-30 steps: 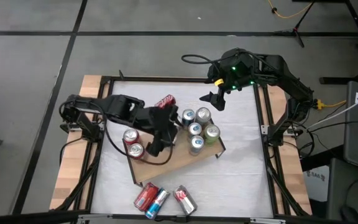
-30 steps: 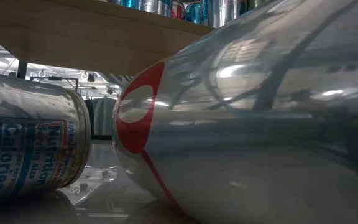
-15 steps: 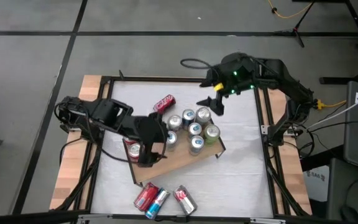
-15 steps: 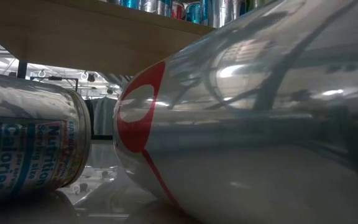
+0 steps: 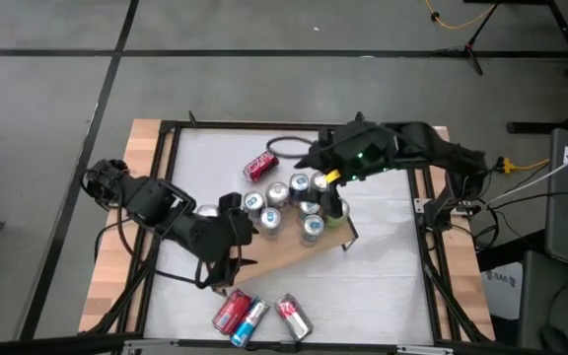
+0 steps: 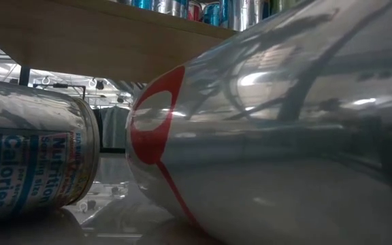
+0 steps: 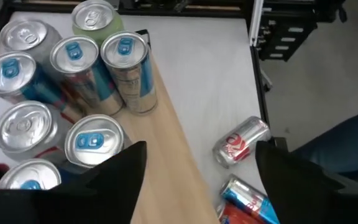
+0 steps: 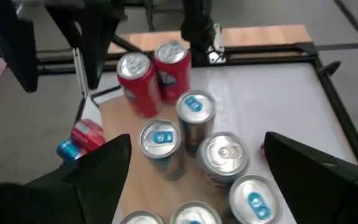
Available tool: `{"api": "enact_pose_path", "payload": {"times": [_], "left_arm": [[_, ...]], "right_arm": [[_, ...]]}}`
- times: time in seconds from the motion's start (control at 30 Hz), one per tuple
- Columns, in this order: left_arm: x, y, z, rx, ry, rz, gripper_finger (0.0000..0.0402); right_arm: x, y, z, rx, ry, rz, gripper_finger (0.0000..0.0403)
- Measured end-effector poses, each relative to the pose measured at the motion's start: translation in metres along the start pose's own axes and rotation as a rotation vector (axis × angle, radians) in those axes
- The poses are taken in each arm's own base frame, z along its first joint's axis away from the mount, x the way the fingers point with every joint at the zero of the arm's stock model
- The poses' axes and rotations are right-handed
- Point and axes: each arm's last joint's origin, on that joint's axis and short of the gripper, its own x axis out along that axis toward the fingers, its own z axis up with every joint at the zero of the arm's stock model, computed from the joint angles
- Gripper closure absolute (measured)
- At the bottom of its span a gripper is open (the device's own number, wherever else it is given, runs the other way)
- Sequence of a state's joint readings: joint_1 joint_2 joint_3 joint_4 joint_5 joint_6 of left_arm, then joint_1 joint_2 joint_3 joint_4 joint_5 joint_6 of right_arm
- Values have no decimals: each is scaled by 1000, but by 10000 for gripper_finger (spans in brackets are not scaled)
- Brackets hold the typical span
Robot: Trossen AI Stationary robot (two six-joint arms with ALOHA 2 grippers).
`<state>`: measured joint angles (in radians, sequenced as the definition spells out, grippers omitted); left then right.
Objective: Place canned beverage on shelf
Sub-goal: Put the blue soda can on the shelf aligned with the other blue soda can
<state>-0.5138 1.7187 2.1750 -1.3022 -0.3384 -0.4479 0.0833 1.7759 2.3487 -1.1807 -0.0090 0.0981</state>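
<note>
Both open hands (image 7: 197, 180) (image 8: 194, 180) over the can-crowded shelf (image 5: 294, 251), front edge bare.

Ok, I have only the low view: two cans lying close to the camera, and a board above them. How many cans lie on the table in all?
Observer: Four. Three cans lie together beside the shelf; a red can lies alone on the shelf's other side.
Operator: Does the left pincer hold a can?
Observer: No. The left pincer is open and empty, over the shelf's end near those three cans.
Operator: And the right one?
Observer: The right pincer is open and empty too, above the standing cans on the shelf.
</note>
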Motion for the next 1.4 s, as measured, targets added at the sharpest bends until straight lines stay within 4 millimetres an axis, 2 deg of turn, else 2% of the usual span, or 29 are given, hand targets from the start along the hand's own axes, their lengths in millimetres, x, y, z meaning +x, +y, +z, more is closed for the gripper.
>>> {"api": "enact_pose_path", "payload": {"times": [0.23,0.5,0.73,0.87,1.07,1.4], "left_arm": [[2,-8,-7,-96,13,15,162],[22,-20,-27,-154,86,62,212],[38,-28,-32,-158,57,65,245],[45,-29,-35,-156,45,87,259],[53,-29,-38,-154,32,115,272],[69,-22,-42,-161,37,163,276]], "right_arm": [[20,3,-3,-6,48,4,47],[31,5,-8,-36,109,-3,47],[44,19,-12,-65,146,20,47],[54,30,-16,-91,172,7,47],[59,43,-21,-152,191,-53,47],[71,43,-24,-174,165,-207,47]]}}
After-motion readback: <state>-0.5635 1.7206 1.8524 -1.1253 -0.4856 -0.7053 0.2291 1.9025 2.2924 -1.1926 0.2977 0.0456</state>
